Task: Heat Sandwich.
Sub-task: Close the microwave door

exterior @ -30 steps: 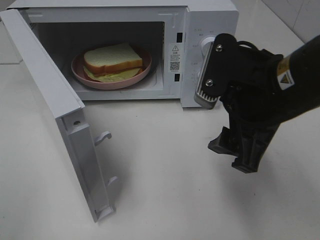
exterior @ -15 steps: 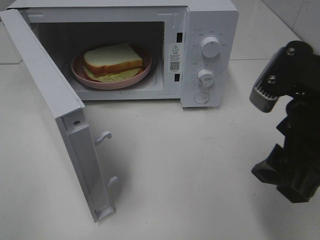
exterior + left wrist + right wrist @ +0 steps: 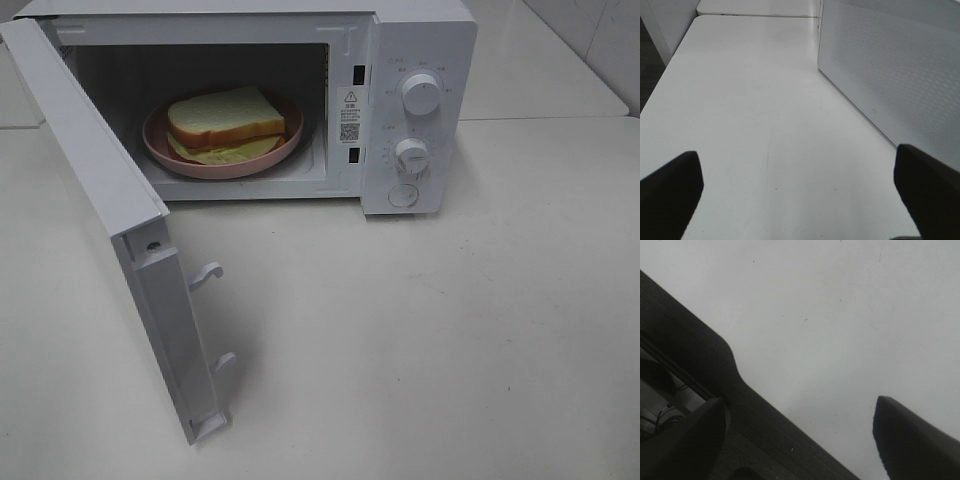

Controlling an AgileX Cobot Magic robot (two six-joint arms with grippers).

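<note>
Grippers are showing up only in the wrist views. There the left gripper (image 3: 797, 167) is hanging with jaws spread wide and nothing between them, over the white table (image 3: 750, 100), with the perforated door (image 3: 890, 75) just beside it. The right gripper (image 3: 799, 407) is gaping too, holding nothing, over the table's edge. Only the exterior high view is showing the sandwich (image 3: 226, 118). It is lying flat on the pink plate (image 3: 292, 148) inside the open microwave (image 3: 420, 40). Its long axis is running side to side across the cavity, crust edge facing the opening, lettuce (image 3: 240, 152) poking out front.
</note>
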